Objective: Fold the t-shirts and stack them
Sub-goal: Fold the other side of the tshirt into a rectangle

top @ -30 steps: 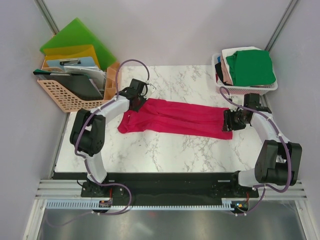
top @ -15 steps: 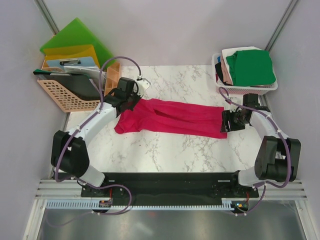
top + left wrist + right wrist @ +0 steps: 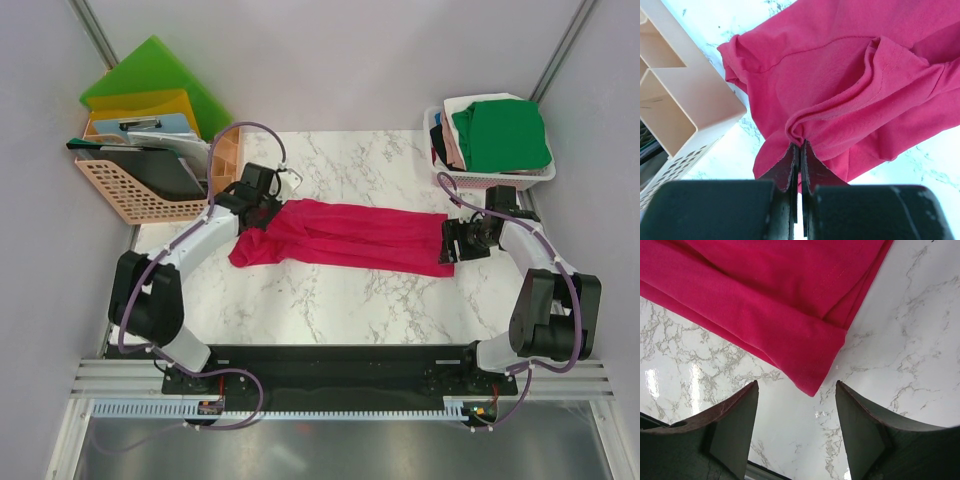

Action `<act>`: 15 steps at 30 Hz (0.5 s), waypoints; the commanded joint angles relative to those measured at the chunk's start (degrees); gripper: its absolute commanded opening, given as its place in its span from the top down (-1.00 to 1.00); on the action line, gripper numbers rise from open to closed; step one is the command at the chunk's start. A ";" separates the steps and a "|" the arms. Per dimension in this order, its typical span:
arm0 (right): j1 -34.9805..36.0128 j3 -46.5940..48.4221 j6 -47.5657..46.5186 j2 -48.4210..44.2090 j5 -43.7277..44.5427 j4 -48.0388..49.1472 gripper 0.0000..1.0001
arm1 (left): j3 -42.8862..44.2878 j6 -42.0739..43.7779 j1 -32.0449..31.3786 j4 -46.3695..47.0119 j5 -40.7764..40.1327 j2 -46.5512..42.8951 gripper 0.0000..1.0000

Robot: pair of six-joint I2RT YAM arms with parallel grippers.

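Marbled white worktop (image 3: 330, 300) lay between plain grey walls, and from above we saw a crimson shirt (image 3: 350, 235) stretched across it in a long band from left to right, nearer the far edge than the near one. The band was folded lengthwise. It lay flat at its right end and bunched into loose folds at its left.

Our left claw (image 3: 262, 212) sat at the shirt's left end, toward the far left corner. At the wrist its fingers (image 3: 788, 167) were pressed together on a raised ridge of crimson cloth, so it was pinching the shirt. A beige compartment box (image 3: 690, 100) stood just beside that bunched end.

Our right claw (image 3: 452, 240) was at the shirt's right end. Its fingers (image 3: 735, 415) stood wide apart and gripped nothing. The shirt's folded corner lay on the marble between the two tips and touched neither, as far as we could tell.

At the far right corner a white basket (image 3: 470, 180) held a green shirt (image 3: 500, 135) on top, with other shirts (image 3: 452, 142) showing at its left edge. Off the far left corner stood a peach rack (image 3: 120, 200) with green and yellow folders (image 3: 150, 75) in it.
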 commanded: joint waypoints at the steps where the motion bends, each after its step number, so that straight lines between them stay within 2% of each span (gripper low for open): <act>1: 0.32 0.89 -1.05 -1.34 -1.38 0.02 -0.41 | 2.01 -0.63 0.20 1.36 -1.76 0.97 0.95; 15: 0.40 0.98 -1.22 -1.08 -2.17 0.02 -0.41 | 13.17 1.04 0.81 3.30 -4.67 12.74 0.95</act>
